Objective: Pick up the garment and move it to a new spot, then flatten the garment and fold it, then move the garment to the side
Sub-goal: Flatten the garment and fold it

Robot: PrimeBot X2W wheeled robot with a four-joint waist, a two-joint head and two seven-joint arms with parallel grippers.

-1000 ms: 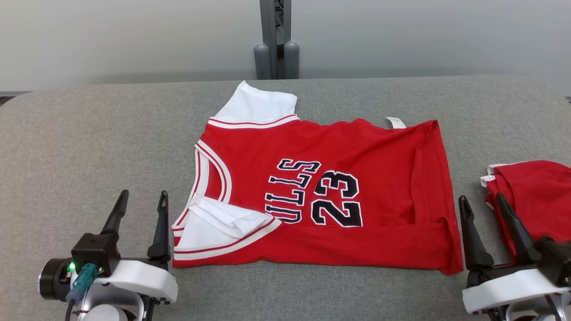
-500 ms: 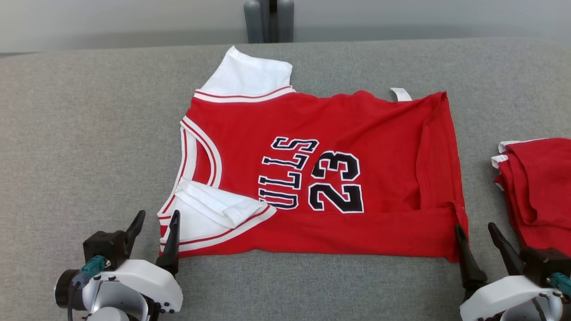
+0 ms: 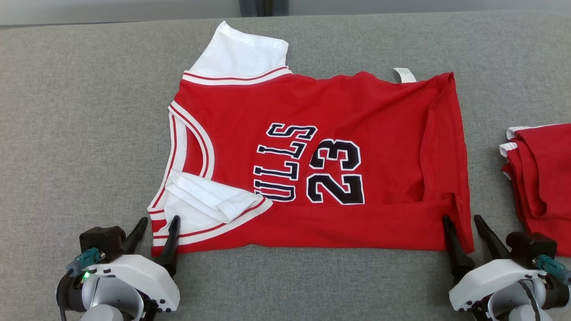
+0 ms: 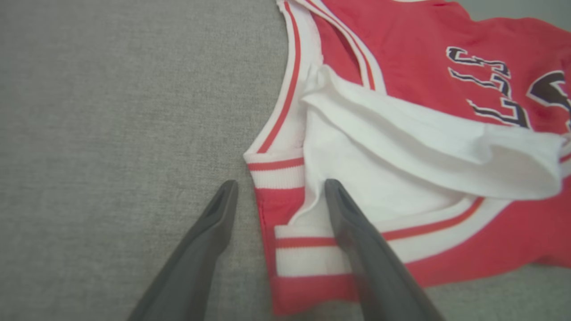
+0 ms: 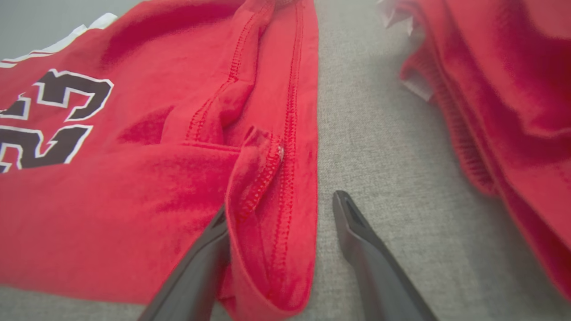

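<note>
While the grey surface (image 3: 80,111) carries two red garments, only one is spread out: the jersey (image 3: 312,156), lying flat at the middle of the head view with its neck toward 9 o'clock and its hem toward 3 o'clock. The second, a folded red pile (image 3: 542,178), sits apart from it at 3 o'clock. The jersey shows two white panels, one at 11 o'clock and one crumpled at 8 o'clock, plus one white label (image 3: 403,75) at 1 o'clock.

Two tools are at work. The left tool (image 3: 159,219), at 7 o'clock, is spread open astride the jersey's near neck-side corner, with one finger over the striped trim and the other over bare surface. The right tool (image 3: 461,217), at 5 o'clock, is likewise spread open astride the near hem corner.

A second ago both tools stood clear of the cloth — each has since moved in over its corner. The head camera has tipped downward, so the whole scene sits higher.
</note>
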